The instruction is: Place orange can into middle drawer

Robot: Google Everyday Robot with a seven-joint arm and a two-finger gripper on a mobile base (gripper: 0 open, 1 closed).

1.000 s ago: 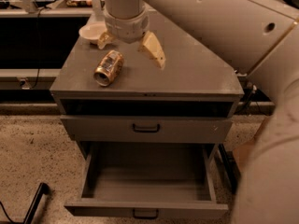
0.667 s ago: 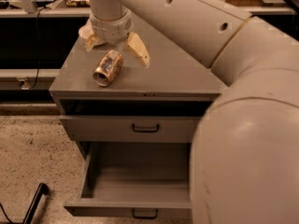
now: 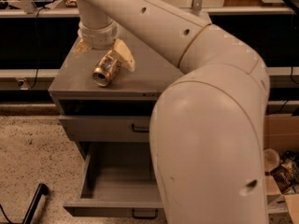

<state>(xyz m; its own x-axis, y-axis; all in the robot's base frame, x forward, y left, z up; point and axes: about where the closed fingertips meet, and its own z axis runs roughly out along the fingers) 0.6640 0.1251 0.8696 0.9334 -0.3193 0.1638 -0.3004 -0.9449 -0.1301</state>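
One arm (image 3: pixel 210 125) masks open drawer (image 3: pixel 117 183); gripper (image 3: pixel 103 50) over can (image 3: pixel 106 68), maybe touching.

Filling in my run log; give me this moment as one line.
orange can: on its side, cabinet top | pincer: open, over can's far end | middle drawer: pulled open

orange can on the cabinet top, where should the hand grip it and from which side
Grip the orange can across its round mid-body, coming from above: it lies on its side on the cabinet top, one silvery end facing the camera. The open hand hangs over its far end.
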